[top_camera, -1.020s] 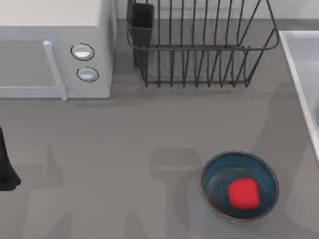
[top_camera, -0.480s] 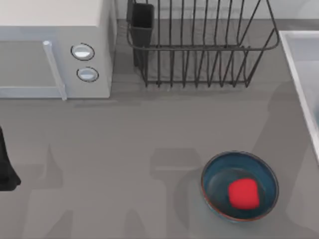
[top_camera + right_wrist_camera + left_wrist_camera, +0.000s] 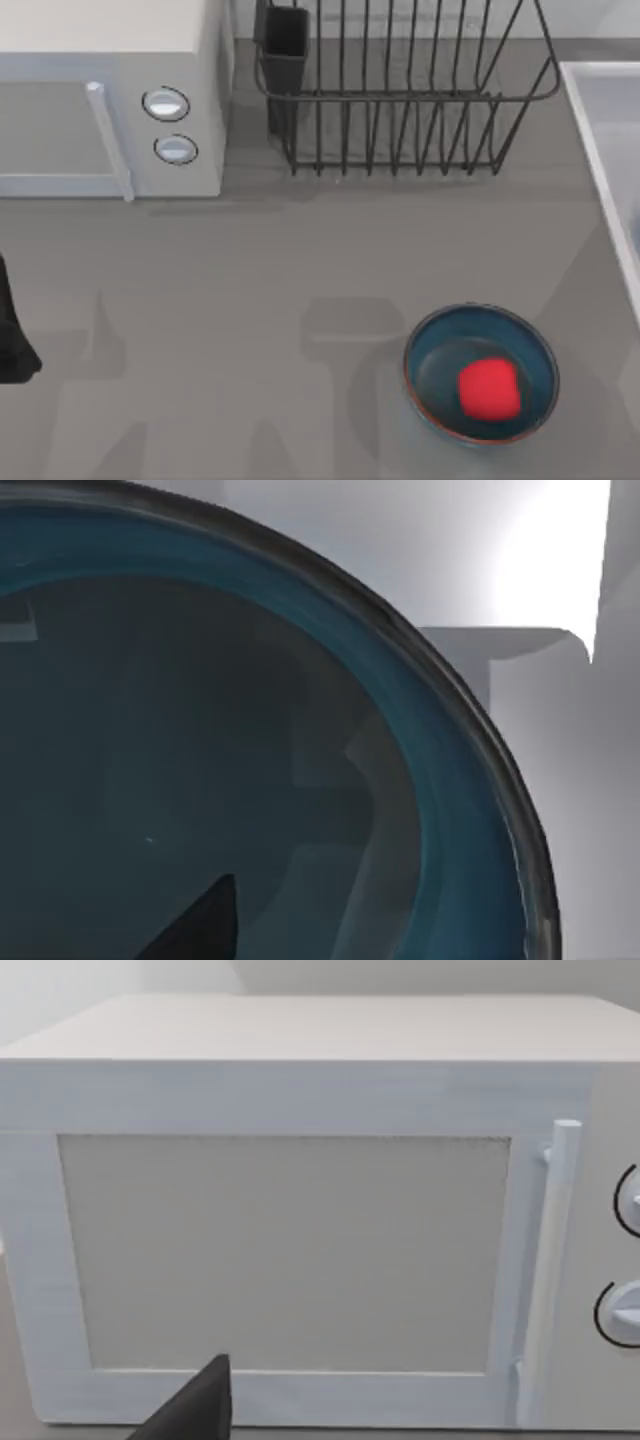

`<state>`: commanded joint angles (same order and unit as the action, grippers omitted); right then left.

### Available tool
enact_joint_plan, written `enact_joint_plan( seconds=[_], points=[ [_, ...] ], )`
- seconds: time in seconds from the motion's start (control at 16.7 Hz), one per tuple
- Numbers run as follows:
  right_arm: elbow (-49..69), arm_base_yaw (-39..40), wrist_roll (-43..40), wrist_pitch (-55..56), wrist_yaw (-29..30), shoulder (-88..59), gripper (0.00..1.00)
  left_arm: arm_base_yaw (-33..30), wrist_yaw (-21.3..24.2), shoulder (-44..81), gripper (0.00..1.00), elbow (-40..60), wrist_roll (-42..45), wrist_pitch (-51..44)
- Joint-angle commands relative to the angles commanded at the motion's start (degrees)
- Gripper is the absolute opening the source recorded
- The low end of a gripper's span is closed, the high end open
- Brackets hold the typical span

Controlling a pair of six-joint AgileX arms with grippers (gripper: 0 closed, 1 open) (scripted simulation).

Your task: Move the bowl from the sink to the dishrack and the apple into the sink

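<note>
- Nothing on the table has shifted against the earlier top views: the second teal-blue glazed bowl (image 3: 481, 373), the red fruit in it and the dark piece of the left arm (image 3: 12, 330) at the table's left edge all sit where they were.
- Small bright-red, slightly blocky apple (image 3: 489, 389) lies inside that second bowl near the table's front edge, toward the right, so it has not reached the sink.
- Pale white-grey sink (image 3: 606, 150) shows only its raised rim at the table's right edge.
- Round deep teal-blue bowl (image 3: 250, 780) with its thin darker rim lies close under the right wrist camera on a pale surface, probably the basin floor.
- Black thin-wire dishrack (image 3: 405, 90) at the back edge holds no bowl; both moves look undone.
- Left end effector (image 3: 190, 1410) faces the white microwave (image 3: 300, 1210); right end effector (image 3: 195, 925) hovers over the bowl. I cannot tell how either stands.
- No brand, label or writing is readable.
</note>
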<state>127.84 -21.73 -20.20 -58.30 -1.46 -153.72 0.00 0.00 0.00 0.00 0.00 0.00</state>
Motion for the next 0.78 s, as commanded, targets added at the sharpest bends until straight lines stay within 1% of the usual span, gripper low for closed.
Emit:
enact_joint_plan(
  seconds=[0.12,0.36,0.78],
  points=[
    [-1.10,0.04,0.04,2.00,0.02,-1.30,1.00,0.00,0.00,0.00,1.00,0.00,0.00,0.00],
    [-1.18,0.04,0.04,2.13,0.02,-1.39,1.00,0.00,0.00,0.00,1.00,0.00,0.00,0.00],
    [-1.18,0.04,0.04,2.13,0.02,-1.39,0.47,0.00,0.00,0.00,1.00,0.00,0.00,0.00]
  ],
)
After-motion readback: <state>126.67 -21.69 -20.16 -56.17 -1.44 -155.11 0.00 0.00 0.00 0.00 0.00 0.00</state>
